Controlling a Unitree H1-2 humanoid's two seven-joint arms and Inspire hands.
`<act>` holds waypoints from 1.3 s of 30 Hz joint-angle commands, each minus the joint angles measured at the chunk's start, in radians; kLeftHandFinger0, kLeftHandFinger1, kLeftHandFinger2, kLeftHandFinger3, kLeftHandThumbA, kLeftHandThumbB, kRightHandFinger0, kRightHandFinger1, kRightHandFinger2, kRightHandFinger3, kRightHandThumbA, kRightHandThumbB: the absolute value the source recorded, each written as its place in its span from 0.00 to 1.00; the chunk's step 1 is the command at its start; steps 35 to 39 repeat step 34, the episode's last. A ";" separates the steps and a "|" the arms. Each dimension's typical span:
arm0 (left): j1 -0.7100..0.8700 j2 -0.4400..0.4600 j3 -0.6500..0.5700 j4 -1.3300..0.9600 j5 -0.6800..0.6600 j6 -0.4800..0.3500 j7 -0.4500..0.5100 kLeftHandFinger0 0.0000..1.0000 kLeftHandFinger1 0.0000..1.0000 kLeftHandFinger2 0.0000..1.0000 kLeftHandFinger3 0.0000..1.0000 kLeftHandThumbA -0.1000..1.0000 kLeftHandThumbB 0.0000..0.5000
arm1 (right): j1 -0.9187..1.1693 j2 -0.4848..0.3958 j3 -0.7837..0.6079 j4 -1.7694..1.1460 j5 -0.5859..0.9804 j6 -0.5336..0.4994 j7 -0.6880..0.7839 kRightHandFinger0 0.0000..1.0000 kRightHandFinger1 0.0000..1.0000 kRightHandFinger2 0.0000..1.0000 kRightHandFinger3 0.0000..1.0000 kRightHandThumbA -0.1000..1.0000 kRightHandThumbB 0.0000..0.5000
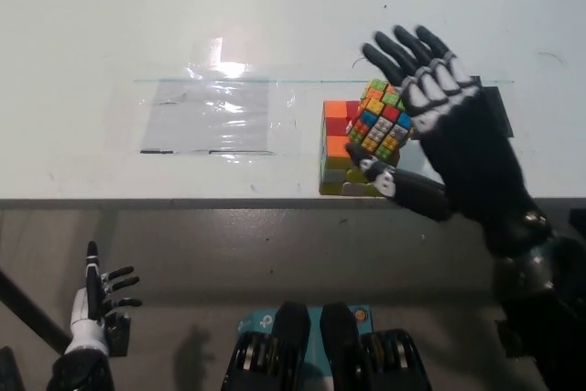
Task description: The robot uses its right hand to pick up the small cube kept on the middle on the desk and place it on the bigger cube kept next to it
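Small cube [382,122] sits tilted, apparently atop bigger cube [341,148].

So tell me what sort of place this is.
Probably a lab test bench: a plain white desk marked with clear tape and black tape, with only two puzzle cubes, the small cube resting on the bigger cube.

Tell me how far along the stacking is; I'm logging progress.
Placing looks done: the small cube sits tilted on the bigger cube. The right hand is open beside it; whether it touches is unclear. Left: withdrawing. The left hand rests low, partly curled.
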 commanded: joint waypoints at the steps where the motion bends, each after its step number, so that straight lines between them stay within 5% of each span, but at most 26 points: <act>1: -0.010 0.008 0.000 -0.015 0.009 -0.015 0.024 0.10 0.29 0.60 0.53 1.00 0.27 | 0.014 -0.016 -0.055 -0.074 0.040 0.029 0.049 1.00 1.00 1.00 1.00 0.69 0.81; 6: -0.009 0.015 -0.005 -0.004 0.006 -0.037 -0.001 0.30 0.43 0.67 0.66 1.00 0.25 | 0.062 -0.002 -0.102 -0.116 0.051 0.023 0.036 1.00 1.00 1.00 1.00 0.72 0.77; 8: -0.006 0.012 0.002 -0.007 -0.004 -0.047 -0.008 0.23 0.41 0.65 0.62 1.00 0.23 | 0.079 0.012 -0.118 -0.125 0.041 0.032 0.031 1.00 1.00 1.00 1.00 0.74 0.79; 10: 0.004 0.014 -0.004 -0.030 0.001 -0.028 -0.013 0.17 0.38 0.64 0.71 1.00 0.23 | 0.147 0.049 -0.167 -0.101 0.031 0.016 -0.072 1.00 1.00 1.00 1.00 0.61 0.68; 14: 0.002 0.016 -0.007 -0.016 0.004 -0.045 -0.013 0.15 0.40 0.67 0.70 1.00 0.22 | 0.190 0.081 -0.211 -0.071 0.022 0.007 -0.106 1.00 1.00 1.00 1.00 0.61 0.64; 19: -0.006 0.006 -0.002 -0.019 0.008 -0.007 0.018 0.26 0.40 0.64 0.69 1.00 0.24 | 0.263 0.109 -0.274 0.039 0.017 0.015 -0.179 1.00 1.00 1.00 1.00 0.52 0.61; 20: -0.008 0.009 -0.007 -0.016 0.013 -0.004 0.016 0.35 0.43 0.65 0.69 1.00 0.23 | 0.271 0.110 -0.280 0.077 0.013 0.004 -0.204 1.00 1.00 1.00 1.00 0.52 0.59; 22: -0.009 0.011 0.002 -0.002 -0.004 -0.021 -0.003 0.38 0.48 0.69 0.75 1.00 0.23 | 0.289 0.112 -0.286 0.222 -0.015 -0.016 -0.304 1.00 1.00 1.00 1.00 0.49 0.51; 26: 0.001 0.005 0.000 -0.024 0.003 0.000 0.012 0.34 0.48 0.67 0.79 1.00 0.19 | 0.283 0.114 -0.284 0.473 0.008 -0.068 -0.431 1.00 1.00 1.00 1.00 0.38 0.42; 32: 0.002 0.003 0.008 -0.027 -0.007 0.002 0.010 0.27 0.47 0.68 0.76 1.00 0.20 | 0.228 0.131 -0.305 0.744 0.120 -0.185 -0.520 1.00 1.00 1.00 1.00 0.28 0.45; 39: 0.002 -0.001 0.009 -0.031 -0.006 0.004 0.017 0.22 0.42 0.66 0.75 1.00 0.21 | 0.226 0.132 -0.312 0.757 0.135 -0.179 -0.511 1.00 1.00 1.00 1.00 0.27 0.43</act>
